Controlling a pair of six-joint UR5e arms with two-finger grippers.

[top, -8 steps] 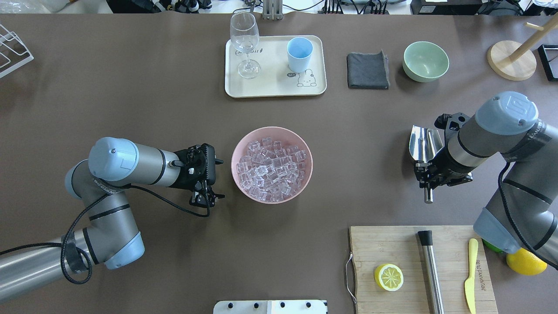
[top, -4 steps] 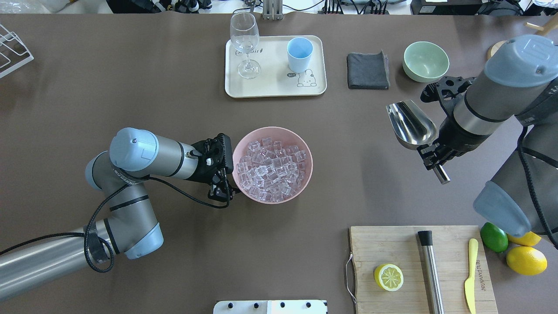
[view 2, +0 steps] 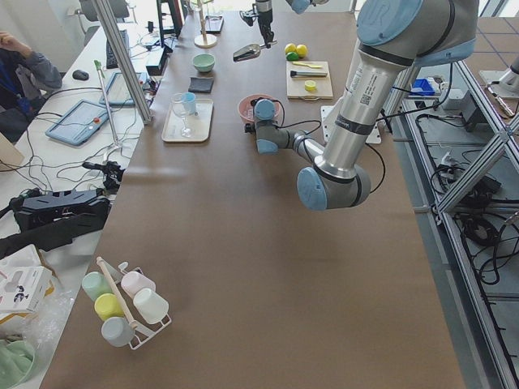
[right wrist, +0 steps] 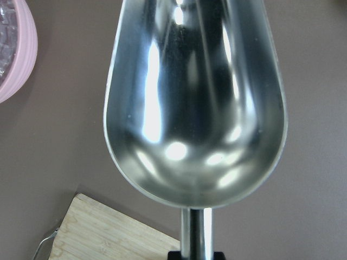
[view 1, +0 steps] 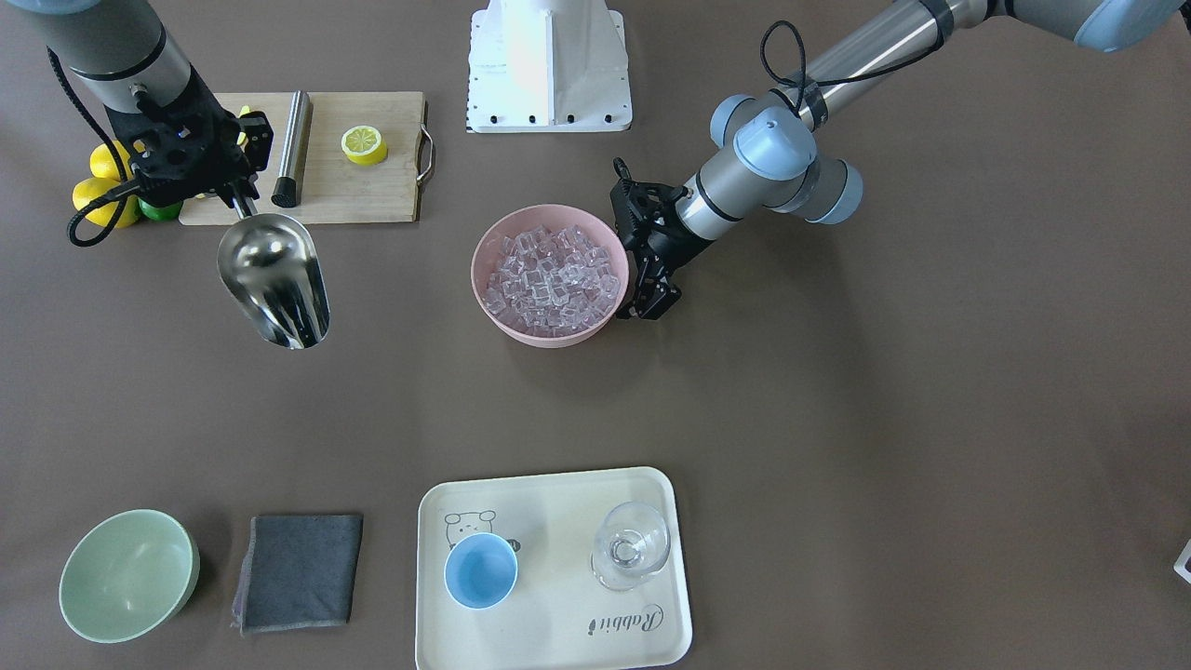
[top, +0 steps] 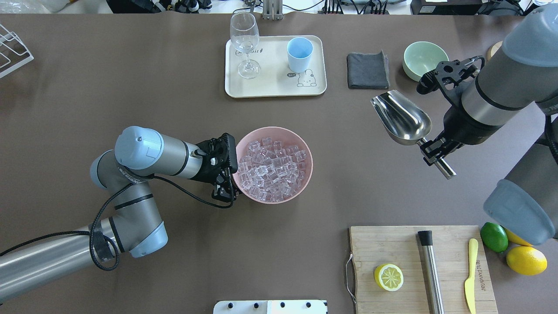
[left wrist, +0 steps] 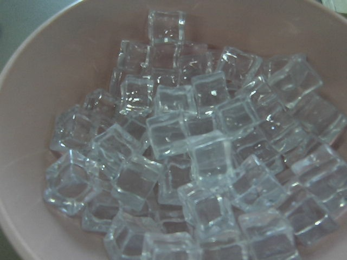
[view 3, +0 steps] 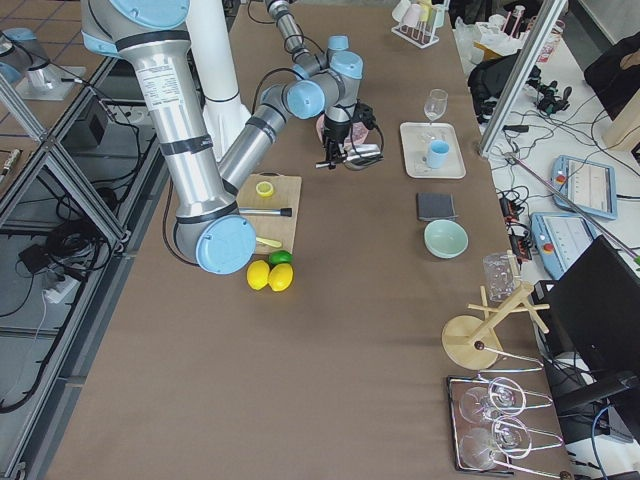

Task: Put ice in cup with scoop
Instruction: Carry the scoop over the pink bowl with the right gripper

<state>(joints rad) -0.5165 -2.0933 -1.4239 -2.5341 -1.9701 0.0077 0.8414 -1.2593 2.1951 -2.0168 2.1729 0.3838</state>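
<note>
The ice is heaped in a pink bowl at the table's middle; it fills the left wrist view. The light-blue cup stands upright on a cream tray at the back, also in the front view. My right gripper is shut on the handle of the steel scoop, held empty above the table, right of the pink bowl. The scoop's hollow shows in the right wrist view. My left gripper looks open at the pink bowl's left rim.
A wine glass shares the tray. A grey cloth and a pale green bowl lie at the back right. A cutting board carries a lemon half, a steel rod and a yellow knife. Lemons and a lime lie beside it.
My left gripper moved right, up to the pink bowl's rim. My right arm lifted the scoop, swung it toward the back and left, and turned its hollow upward.
</note>
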